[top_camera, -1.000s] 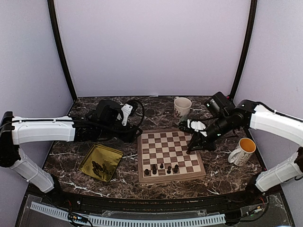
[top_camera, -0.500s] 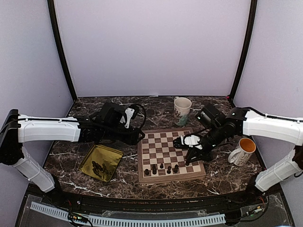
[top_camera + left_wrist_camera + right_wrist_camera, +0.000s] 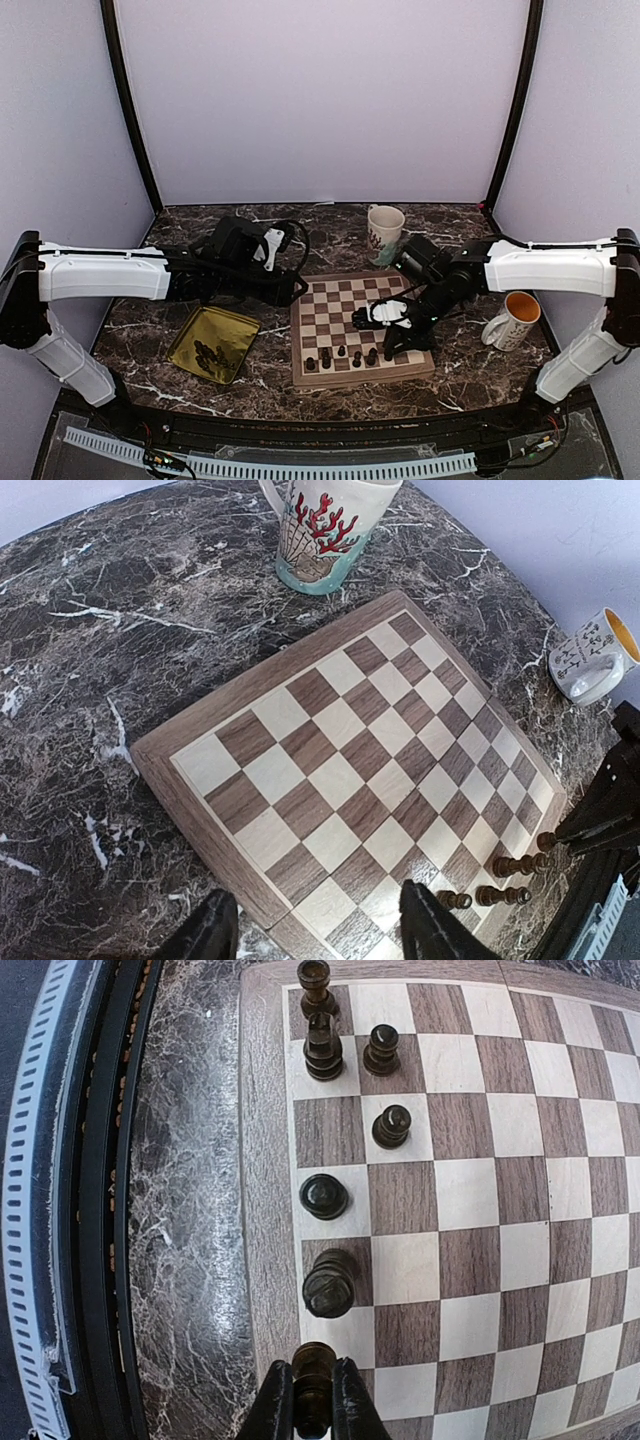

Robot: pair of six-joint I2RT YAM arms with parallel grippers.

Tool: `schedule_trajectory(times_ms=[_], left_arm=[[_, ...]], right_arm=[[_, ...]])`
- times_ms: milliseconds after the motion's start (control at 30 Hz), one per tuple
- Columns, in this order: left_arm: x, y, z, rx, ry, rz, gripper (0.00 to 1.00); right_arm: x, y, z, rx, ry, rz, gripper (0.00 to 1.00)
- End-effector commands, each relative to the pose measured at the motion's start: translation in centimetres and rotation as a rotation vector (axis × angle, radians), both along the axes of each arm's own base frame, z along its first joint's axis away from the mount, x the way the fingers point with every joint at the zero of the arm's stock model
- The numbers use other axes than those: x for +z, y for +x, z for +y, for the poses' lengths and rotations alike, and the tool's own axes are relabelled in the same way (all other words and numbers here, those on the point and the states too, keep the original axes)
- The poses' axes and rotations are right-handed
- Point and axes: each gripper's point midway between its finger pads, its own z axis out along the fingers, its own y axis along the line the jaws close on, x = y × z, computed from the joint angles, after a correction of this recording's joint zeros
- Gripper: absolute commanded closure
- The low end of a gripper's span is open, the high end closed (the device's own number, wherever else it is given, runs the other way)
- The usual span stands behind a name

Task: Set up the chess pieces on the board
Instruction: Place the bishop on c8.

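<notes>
The dark marbled worktop (image 3: 470,375) carries everything. The left arm (image 3: 100,275) reaches in from the left toward the board's far left corner. The right arm (image 3: 550,268) comes in from the right, over the near right part of the board.

The board (image 3: 340,300) lies in the middle of the worktop, with brown and cream squares inside a light wooden rim. Just to its left lies a shiny gold tray (image 3: 220,325), set cornerwise. A white mug (image 3: 385,228) with a red coral pattern stands upright just beyond the board's far edge. A second mug (image 3: 512,320), yellow inside, stands upright to the right of the board and apart from it.

The left fingers (image 3: 320,935) are spread apart with nothing between them, above the board's far left corner. The right fingers (image 3: 314,1400) are clenched on the held piece (image 3: 313,1358), which is upright over a cream square in the row nearest the robot, beside the rim. Whether its base touches the square cannot be told.

Six chess pieces (image 3: 324,1196) stand upright on the board, four in that nearest row and two in the next. A small heap of pieces (image 3: 210,353) lies in the tray.
</notes>
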Motion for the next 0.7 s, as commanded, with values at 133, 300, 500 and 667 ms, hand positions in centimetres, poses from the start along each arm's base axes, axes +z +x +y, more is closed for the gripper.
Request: schedule_trajectory(times_ms=[133,300,500,667], left_arm=[[-0.2,-0.1,0.1,0.001,-0.013,0.005,0.43],[-0.3,0.0,0.0,0.0,-0.01,0.004,0.43],[-0.6,0.0,0.1,0.0,-0.006,0.008,0.43],[-0.7,-0.1,0.0,0.001,-0.006,0.011,0.43]], right_arm=[[-0.5,0.2,1.0,0.01,0.007,-0.007,0.99],[-1.1,0.2,1.0,0.01,-0.007,0.0,0.98],[-1.6,0.3,0.8,0.008,-0.026,0.0,0.98],[-2.1,0.4,0.7,-0.001,-0.04,-0.001,0.98]])
